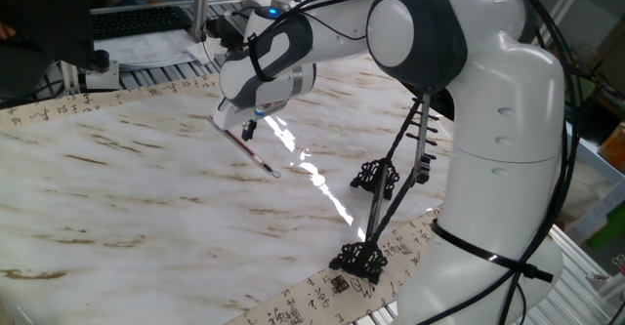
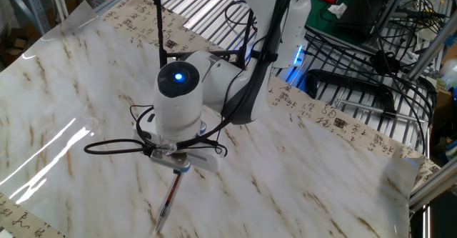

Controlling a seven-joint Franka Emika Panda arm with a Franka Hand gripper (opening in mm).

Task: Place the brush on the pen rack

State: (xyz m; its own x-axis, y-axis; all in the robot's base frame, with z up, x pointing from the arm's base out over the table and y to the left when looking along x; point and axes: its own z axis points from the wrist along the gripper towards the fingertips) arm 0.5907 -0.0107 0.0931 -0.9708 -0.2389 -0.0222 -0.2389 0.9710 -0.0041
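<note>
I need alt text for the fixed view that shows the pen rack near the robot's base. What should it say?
A white robot arm reaches over a marble-patterned table, its gripper low over the upper end of a thin brush lying flat. A black pen rack with scrolled feet stands near the table edge by the robot's base, with no brush on it.

The table (image 1: pixel 117 198) looks like glossy marbled sheet with glare, the arm (image 1: pixel 488 120) smooth white plastic, the rack (image 1: pixel 376 218) matt black metal.
</note>
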